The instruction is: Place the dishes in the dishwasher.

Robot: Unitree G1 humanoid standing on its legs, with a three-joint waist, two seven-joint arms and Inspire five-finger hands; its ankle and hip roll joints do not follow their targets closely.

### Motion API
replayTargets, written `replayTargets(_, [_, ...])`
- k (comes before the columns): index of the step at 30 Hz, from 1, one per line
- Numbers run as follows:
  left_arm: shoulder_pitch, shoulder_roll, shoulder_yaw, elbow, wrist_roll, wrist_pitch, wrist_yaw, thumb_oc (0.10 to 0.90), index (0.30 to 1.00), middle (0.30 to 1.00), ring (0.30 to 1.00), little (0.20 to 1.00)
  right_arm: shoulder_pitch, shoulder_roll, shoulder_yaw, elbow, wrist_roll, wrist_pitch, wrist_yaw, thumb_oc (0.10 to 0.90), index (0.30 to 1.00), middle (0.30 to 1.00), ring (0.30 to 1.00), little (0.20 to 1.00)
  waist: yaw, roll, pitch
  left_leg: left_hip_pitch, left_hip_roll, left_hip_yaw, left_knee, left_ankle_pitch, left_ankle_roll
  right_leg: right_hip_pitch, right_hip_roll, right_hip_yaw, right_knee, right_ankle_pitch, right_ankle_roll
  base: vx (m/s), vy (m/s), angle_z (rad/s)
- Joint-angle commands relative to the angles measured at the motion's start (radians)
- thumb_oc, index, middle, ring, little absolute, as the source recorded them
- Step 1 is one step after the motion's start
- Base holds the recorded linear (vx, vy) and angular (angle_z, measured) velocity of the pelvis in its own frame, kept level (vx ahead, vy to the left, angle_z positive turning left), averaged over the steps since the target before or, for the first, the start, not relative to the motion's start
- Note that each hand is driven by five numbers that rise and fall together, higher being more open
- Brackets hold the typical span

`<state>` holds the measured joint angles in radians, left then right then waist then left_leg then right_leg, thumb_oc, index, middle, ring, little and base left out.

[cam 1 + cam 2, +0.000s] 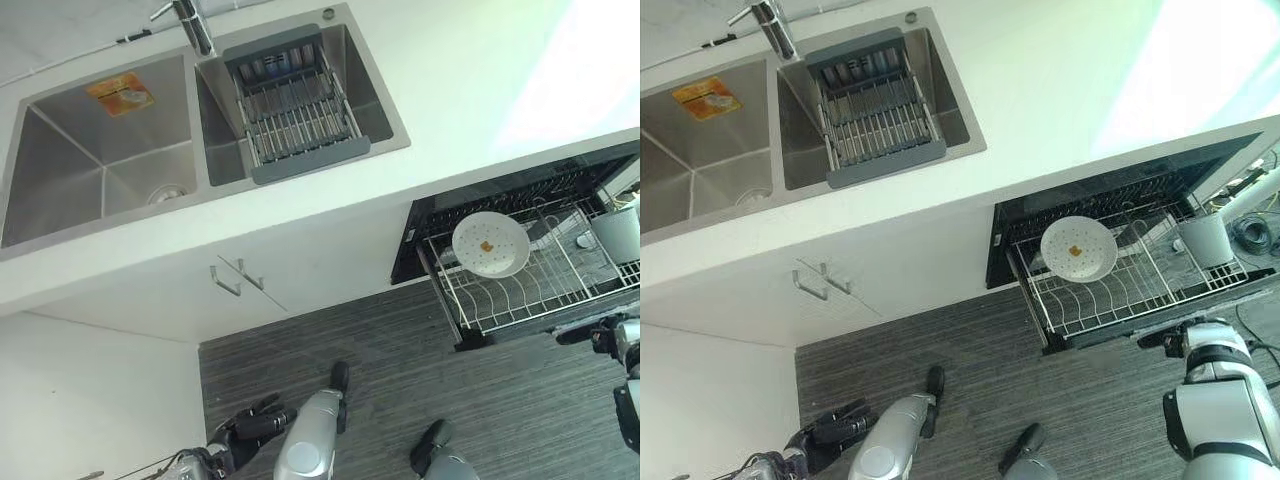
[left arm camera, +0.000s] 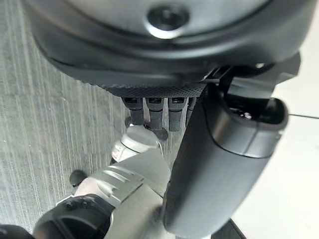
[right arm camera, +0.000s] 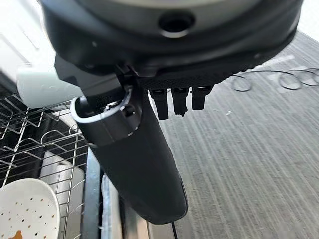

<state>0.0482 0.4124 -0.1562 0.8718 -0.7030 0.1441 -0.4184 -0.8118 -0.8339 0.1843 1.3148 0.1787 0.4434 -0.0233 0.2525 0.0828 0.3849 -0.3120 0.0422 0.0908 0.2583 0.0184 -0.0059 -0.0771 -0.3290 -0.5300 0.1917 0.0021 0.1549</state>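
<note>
The plate [image 1: 490, 244], white with an orange spot, stands tilted in the rack [image 1: 520, 290] pulled out of the dishwasher [image 1: 500, 195], well apart from both hands. A white cup [image 1: 617, 233] sits in the same rack, toward its right end. The left hand [image 1: 250, 425] hangs low over the striped floor [image 1: 400, 340] under the counter, its fingers [image 2: 149, 109] straight and relaxed, holding nothing. The right hand [image 3: 149, 149] hangs just beside the rack's front edge, its fingers [image 3: 179, 99] also released, and empty. On the counter [image 1: 450, 90] a sink [image 1: 100, 150] holds a drainer basket [image 1: 295, 110].
</note>
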Motion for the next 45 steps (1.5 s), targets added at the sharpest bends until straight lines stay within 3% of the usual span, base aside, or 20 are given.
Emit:
replayTargets(1, [0.035, 0.043, -0.062, -0.06, -0.04, -0.006, 0.009, 0.8, 0.9, 0.9, 0.9, 0.9, -0.185, -0.121, 0.117, -0.072, -0.021, -0.083, -0.038, 0.8, 0.9, 0.9, 0.9, 0.9, 0.072, 0.006, -0.052, 0.049, -0.027, -0.01, 0.042, -0.182, -0.026, -0.041, 0.01, -0.005, 0.108, -0.088, 0.01, 0.16, 0.139, 0.14])
replayTargets(8, [0.058, 0.077, -0.054, -0.085, -0.04, -0.001, -0.01, 0.8, 0.9, 0.9, 0.9, 0.9, -0.384, -0.17, 0.239, -0.092, -0.021, -0.092, -0.073, 0.8, 0.9, 0.9, 0.9, 0.9, 0.134, -0.009, -0.051, 0.037, -0.046, -0.053, 0.042, -0.177, -0.019, 0.001, -0.02, -0.051, 0.108, -0.066, 0.022, 0.18, 0.092, 0.27])
replayTargets(11, [0.061, 0.087, -0.046, -0.086, -0.03, 0.005, -0.016, 0.8, 0.9, 0.9, 0.9, 0.9, -0.472, -0.16, 0.244, -0.101, 0.125, -0.054, -0.107, 0.8, 0.9, 0.9, 0.9, 0.9, 0.154, -0.022, -0.051, 0.038, -0.049, -0.068, 0.042, -0.176, -0.018, 0.018, -0.025, -0.07, 0.108, -0.062, 0.024, 0.2, 0.044, 0.22])
replayTargets(14, [0.063, 0.097, -0.038, -0.084, -0.033, -0.001, -0.023, 0.8, 0.9, 0.9, 0.9, 0.9, -0.519, -0.151, 0.255, -0.104, 0.151, -0.074, -0.134, 0.8, 0.9, 0.9, 0.9, 0.9, 0.165, -0.033, -0.049, 0.034, -0.047, -0.074, 0.042, -0.175, -0.019, 0.025, -0.026, -0.078, 0.108, -0.059, 0.026, 0.12, 0.02, 0.19])
replayTargets(15, [0.066, 0.1, -0.031, -0.085, -0.033, -0.005, -0.028, 0.8, 0.9, 0.9, 0.9, 0.9, -0.55, -0.138, 0.262, -0.118, 0.177, -0.109, -0.168, 0.8, 0.9, 0.9, 0.9, 0.9, 0.175, -0.041, -0.048, 0.029, -0.046, -0.079, 0.042, -0.175, -0.016, 0.028, -0.026, -0.086, 0.108, -0.056, 0.026, 0.15, 0.02, 0.08])
replayTargets(20, [0.071, 0.099, -0.009, -0.066, 0.014, -0.024, -0.044, 0.8, 0.9, 0.9, 0.9, 0.9, -0.512, -0.133, 0.244, -0.11, 0.137, -0.12, -0.125, 0.8, 0.9, 0.9, 0.9, 0.9, 0.184, -0.065, -0.04, 0.033, -0.041, -0.088, 0.042, -0.181, -0.01, 0.036, -0.03, -0.107, 0.108, -0.028, 0.031, 0.1, -0.036, 0.1])
replayTargets(21, [0.063, 0.102, -0.01, -0.059, 0.018, -0.037, -0.044, 0.8, 0.9, 0.9, 0.9, 0.9, -0.47, -0.121, 0.222, -0.106, 0.148, -0.122, -0.108, 0.8, 0.9, 0.9, 0.9, 0.9, 0.177, -0.07, -0.038, 0.04, -0.036, -0.084, 0.042, -0.184, -0.009, 0.037, -0.027, -0.102, 0.108, -0.029, 0.032, 0.0, -0.104, 0.02])
replayTargets(24, [0.051, 0.105, -0.006, -0.063, 0.019, -0.045, -0.03, 0.8, 0.9, 0.9, 0.9, 0.9, -0.348, -0.109, 0.199, -0.116, 0.116, -0.128, 0.121, 0.8, 0.9, 0.9, 0.9, 0.9, 0.157, -0.085, -0.036, 0.051, -0.028, -0.073, 0.042, -0.19, -0.011, 0.028, -0.019, -0.082, 0.108, -0.033, 0.033, -0.05, -0.096, -0.1])
replayTargets(26, [0.045, 0.106, -0.006, -0.046, 0.039, -0.019, -0.028, 0.8, 0.9, 0.9, 0.9, 0.9, -0.258, -0.086, 0.148, -0.119, 0.244, -0.137, 0.174, 0.8, 0.9, 0.9, 0.9, 0.9, 0.139, -0.089, -0.034, 0.063, -0.024, -0.066, 0.042, -0.197, -0.009, 0.028, -0.016, -0.072, 0.108, -0.029, 0.035, -0.03, -0.042, -0.32])
replayTargets(28, [0.031, 0.088, -0.007, -0.002, 0.058, -0.042, -0.048, 0.8, 0.9, 0.9, 0.9, 0.9, -0.158, -0.031, 0.081, -0.128, 0.255, -0.15, 0.213, 0.8, 0.9, 0.9, 0.9, 0.9, 0.117, -0.087, -0.038, 0.081, -0.025, -0.058, 0.042, -0.205, -0.006, 0.023, -0.011, -0.051, 0.108, -0.039, 0.034, -0.03, 0.036, -0.27])
replayTargets(30, [0.015, 0.065, -0.014, 0.007, 0.029, -0.058, -0.046, 0.8, 0.9, 0.9, 0.9, 0.9, -0.017, 0.038, 0.042, -0.154, 0.249, -0.217, 0.264, 0.8, 0.9, 0.9, 0.9, 0.9, 0.091, -0.081, -0.043, 0.102, -0.029, -0.049, 0.042, -0.216, 0.0, 0.017, -0.011, -0.026, 0.108, -0.036, 0.038, -0.04, 0.14, -0.5])
replayTargets(32, [-0.013, 0.032, -0.02, 0.023, 0.072, -0.108, -0.061, 0.8, 0.9, 0.9, 0.9, 0.9, 0.208, 0.157, -0.009, -0.193, 0.258, -0.307, 0.297, 0.8, 0.9, 0.9, 0.9, 0.9, 0.04, -0.072, -0.051, 0.142, -0.036, -0.032, 0.042, -0.239, 0.014, 0.015, -0.015, 0.011, 0.108, -0.009, 0.048, 0.0, 0.27, -0.41])
replayTargets(35, [-0.016, 0.009, -0.004, 0.022, 0.065, -0.14, -0.073, 0.8, 0.9, 0.9, 0.9, 0.9, 0.382, 0.231, -0.048, -0.205, 0.267, -0.392, 0.328, 0.8, 0.9, 0.9, 0.9, 0.9, 0.003, -0.079, -0.073, 0.18, -0.054, -0.022, 0.042, -0.26, 0.031, 0.038, -0.016, 0.029, 0.108, 0.041, 0.059, 0.05, 0.286, -0.54])
replayTargets(37, [-0.007, 0.0, 0.018, 0.043, 0.103, -0.168, -0.073, 0.8, 0.9, 0.9, 0.9, 0.9, 0.479, 0.276, -0.083, -0.213, 0.263, -0.426, 0.377, 0.8, 0.9, 0.9, 0.9, 0.9, -0.025, -0.076, -0.1, 0.207, -0.066, -0.049, 0.042, -0.261, 0.053, 0.101, 0.03, 0.04, 0.108, 0.109, 0.052, 0.11, 0.207, -0.43])
replayTargets(38, [-0.007, -0.003, 0.023, 0.055, 0.143, -0.188, -0.063, 0.8, 0.9, 0.9, 0.9, 0.9, 0.521, 0.303, -0.1, -0.212, 0.242, -0.449, 0.41, 0.8, 0.9, 0.9, 0.9, 0.9, -0.067, -0.068, -0.105, 0.21, -0.074, -0.075, 0.042, -0.242, 0.064, 0.077, 0.074, 0.076, 0.11, 0.136, 0.022, 0.02, 0.043, -0.01])
replayTargets(40, [-0.033, -0.005, 0.024, 0.07, 0.149, -0.181, -0.047, 0.8, 0.9, 0.9, 0.9, 0.9, 0.568, 0.337, -0.108, -0.202, 0.235, -0.481, 0.429, 0.8, 0.9, 0.9, 0.9, 0.9, -0.121, -0.09, -0.102, 0.229, -0.094, -0.071, 0.042, -0.255, 0.067, -0.031, 0.079, 0.196, 0.108, 0.07, 0.018, 0.01, -0.139, 0.55])
replayTargets(42, [-0.066, -0.007, 0.031, 0.089, 0.155, -0.163, -0.035, 0.8, 0.9, 0.9, 0.9, 0.9, 0.594, 0.367, -0.117, -0.197, 0.232, -0.497, 0.426, 0.8, 0.9, 0.9, 0.9, 0.9, -0.166, -0.103, -0.112, 0.237, -0.101, -0.069, 0.042, -0.268, 0.074, -0.124, 0.104, 0.311, 0.108, 0.047, 0.028, 0.06, -0.258, 0.48])
replayTargets(43, [-0.079, -0.014, 0.041, 0.109, 0.163, -0.154, -0.025, 0.8, 0.9, 0.9, 0.9, 0.9, 0.627, 0.395, -0.121, -0.2, 0.26, -0.508, 0.414, 0.8, 0.9, 0.9, 0.9, 0.9, -0.197, -0.108, -0.121, 0.249, -0.102, -0.086, 0.042, -0.28, 0.08, -0.142, 0.154, 0.387, 0.108, 0.017, 0.025, 0.06, -0.308, 1.07])
replayTargets(45, [-0.083, -0.024, 0.057, 0.133, 0.195, -0.17, -0.014, 0.8, 0.9, 0.9, 0.9, 0.9, 0.659, 0.422, -0.129, -0.205, 0.275, -0.527, 0.406, 0.8, 0.9, 0.9, 0.9, 0.9, -0.208, -0.123, -0.139, 0.246, -0.107, -0.09, 0.042, -0.282, 0.081, -0.133, 0.178, 0.403, 0.108, -0.008, 0.016, 0.04, -0.337, 1.57])
